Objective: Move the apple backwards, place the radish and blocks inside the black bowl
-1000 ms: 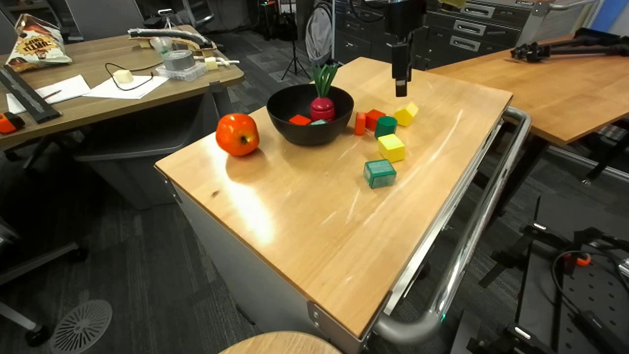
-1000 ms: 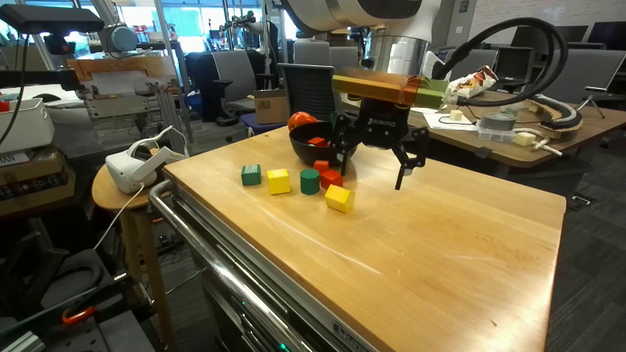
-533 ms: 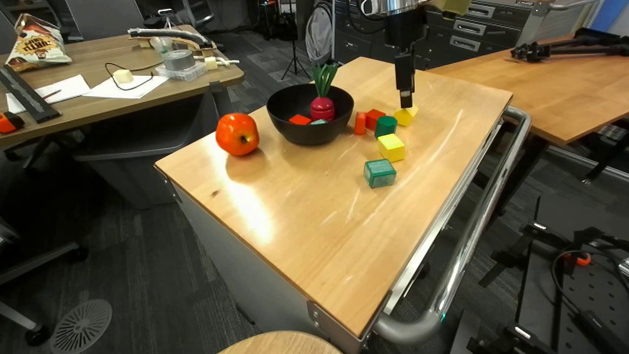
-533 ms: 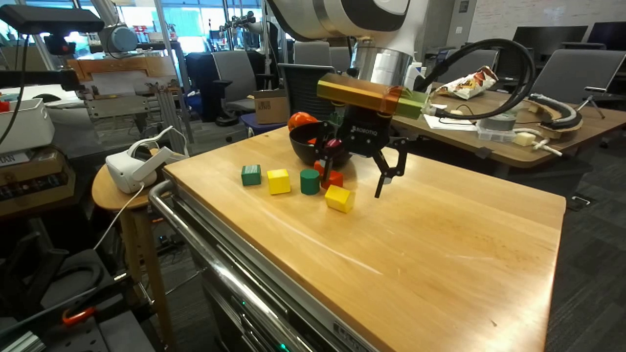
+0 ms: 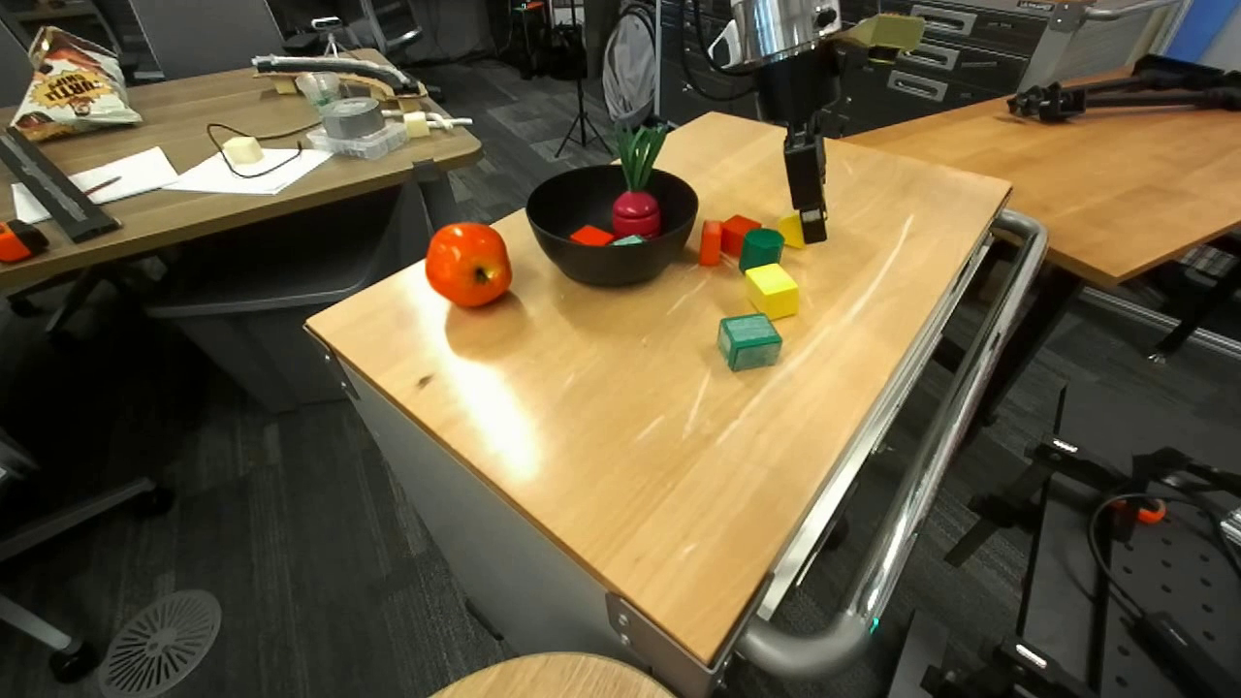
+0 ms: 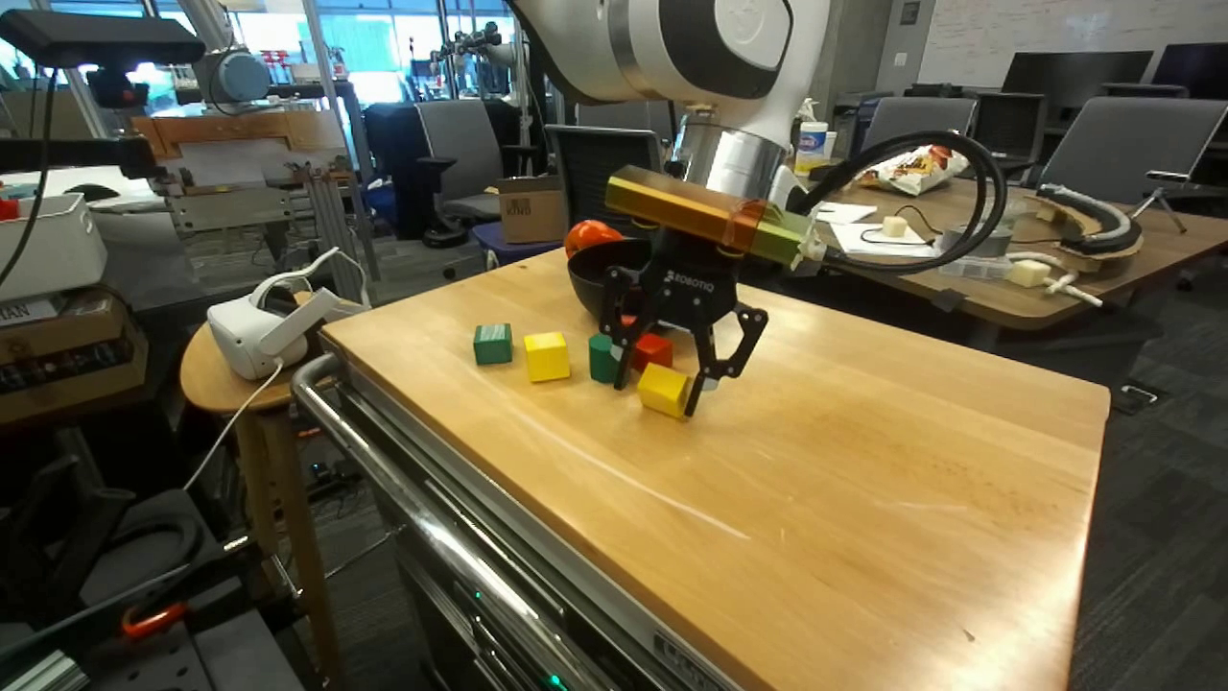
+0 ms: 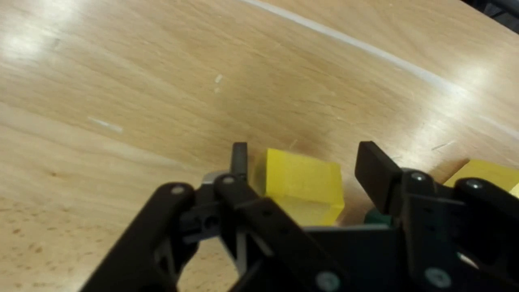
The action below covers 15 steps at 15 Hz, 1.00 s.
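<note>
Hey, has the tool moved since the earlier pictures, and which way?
Yes. In an exterior view, the tool has come down and toward picture left, reaching the unmoved yellow block, now between its open jaws.

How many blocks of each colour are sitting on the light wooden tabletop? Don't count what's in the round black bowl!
Yellow: 2 (cube-shaped yellow block, angular yellow block)
Green: 2 (dark green cylinder, box-shaped green block)
Red, counting orange-red: 2 (box-shaped red block, slim orange-red block)
Total in view: 6 blocks
</note>
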Each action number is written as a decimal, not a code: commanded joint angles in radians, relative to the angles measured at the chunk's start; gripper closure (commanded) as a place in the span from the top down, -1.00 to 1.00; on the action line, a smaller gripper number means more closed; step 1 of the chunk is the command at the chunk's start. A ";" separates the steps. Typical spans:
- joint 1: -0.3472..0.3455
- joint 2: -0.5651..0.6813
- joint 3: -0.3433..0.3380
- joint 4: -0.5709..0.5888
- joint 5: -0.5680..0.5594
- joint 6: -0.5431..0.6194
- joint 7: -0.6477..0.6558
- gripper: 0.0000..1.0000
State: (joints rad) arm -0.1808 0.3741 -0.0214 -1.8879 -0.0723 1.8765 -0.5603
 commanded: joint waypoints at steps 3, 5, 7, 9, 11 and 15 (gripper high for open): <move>0.011 -0.001 0.000 0.024 0.001 -0.006 0.012 -0.50; 0.008 -0.038 -0.001 0.000 0.008 0.030 0.019 -0.50; -0.001 -0.100 0.002 -0.043 0.031 0.091 0.002 -0.50; 0.005 -0.204 0.004 -0.118 0.038 0.176 -0.004 -0.50; 0.027 -0.289 0.006 -0.166 0.024 0.238 0.006 -0.50; 0.096 -0.351 0.024 -0.163 0.011 0.375 0.054 -0.50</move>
State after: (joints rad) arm -0.1321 0.0902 -0.0098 -2.0065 -0.0548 2.1383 -0.5481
